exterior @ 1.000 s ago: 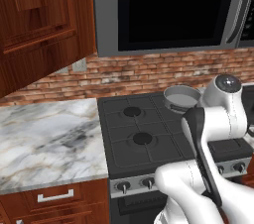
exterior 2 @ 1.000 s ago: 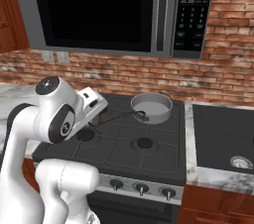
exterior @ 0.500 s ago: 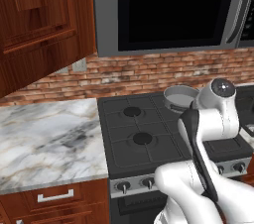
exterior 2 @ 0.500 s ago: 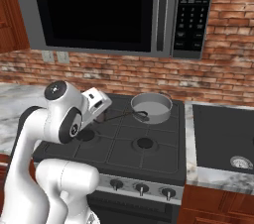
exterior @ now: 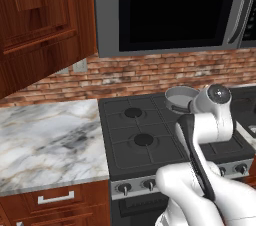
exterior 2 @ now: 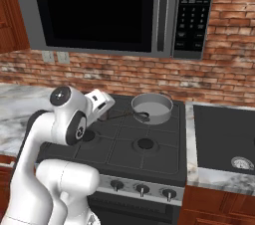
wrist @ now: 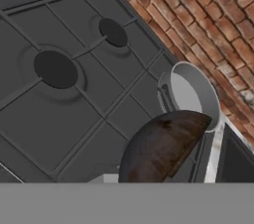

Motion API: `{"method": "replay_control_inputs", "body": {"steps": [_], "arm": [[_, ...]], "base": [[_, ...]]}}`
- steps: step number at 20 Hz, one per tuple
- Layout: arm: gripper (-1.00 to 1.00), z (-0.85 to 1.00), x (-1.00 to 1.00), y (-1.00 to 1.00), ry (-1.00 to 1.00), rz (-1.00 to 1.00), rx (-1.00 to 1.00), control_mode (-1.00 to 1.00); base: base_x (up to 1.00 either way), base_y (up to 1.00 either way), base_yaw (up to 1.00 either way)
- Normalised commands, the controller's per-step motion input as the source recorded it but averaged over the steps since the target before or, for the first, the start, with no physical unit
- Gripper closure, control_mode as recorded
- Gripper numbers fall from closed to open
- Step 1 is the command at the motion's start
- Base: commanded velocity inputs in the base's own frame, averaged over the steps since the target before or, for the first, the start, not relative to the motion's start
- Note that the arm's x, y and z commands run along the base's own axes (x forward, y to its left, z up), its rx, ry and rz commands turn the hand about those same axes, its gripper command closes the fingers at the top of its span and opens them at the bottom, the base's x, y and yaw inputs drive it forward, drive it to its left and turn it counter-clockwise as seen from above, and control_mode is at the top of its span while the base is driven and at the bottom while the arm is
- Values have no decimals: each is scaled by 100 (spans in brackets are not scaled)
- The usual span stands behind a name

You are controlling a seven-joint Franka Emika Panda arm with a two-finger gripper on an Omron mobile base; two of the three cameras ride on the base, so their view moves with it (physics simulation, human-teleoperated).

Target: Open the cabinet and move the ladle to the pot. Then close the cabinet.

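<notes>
I've got the claw (exterior 2: 105, 114) low over the stove (exterior 2: 124, 142), just left of the pot (exterior 2: 152, 108), and its jaws are pinched nearly together on the ladle (exterior 2: 130, 115). The slim dark handle runs out from the claw to the right, with its far end sitting at the pot's near rim. From the hand camera, the ladle's dark rounded bowl (wrist: 161, 146) bulges right in front of me, overlapping the grey pot (wrist: 198, 86) on the back burner by the brick wall (wrist: 208, 25). The cabinet (exterior: 40, 25) hangs up left.
</notes>
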Motion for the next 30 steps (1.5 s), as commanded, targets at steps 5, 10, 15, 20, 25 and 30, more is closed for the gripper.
{"method": "replay_control_inputs", "body": {"steps": [5,10,15,20,25,30], "arm": [[100,-13,29,0,-6,-2,0,-100],[100,-6,36,-1,-1,0,0,-100],[100,0,37,-6,0,-1,0,-100],[100,0,40,-4,0,-1,0,-100],[100,-3,43,-3,0,-1,0,-100],[100,-4,43,-6,0,-1,0,-100]], "base": [[0,0,0],[0,0,0],[0,0,0],[0,0,0],[0,0,0],[0,0,0]]}}
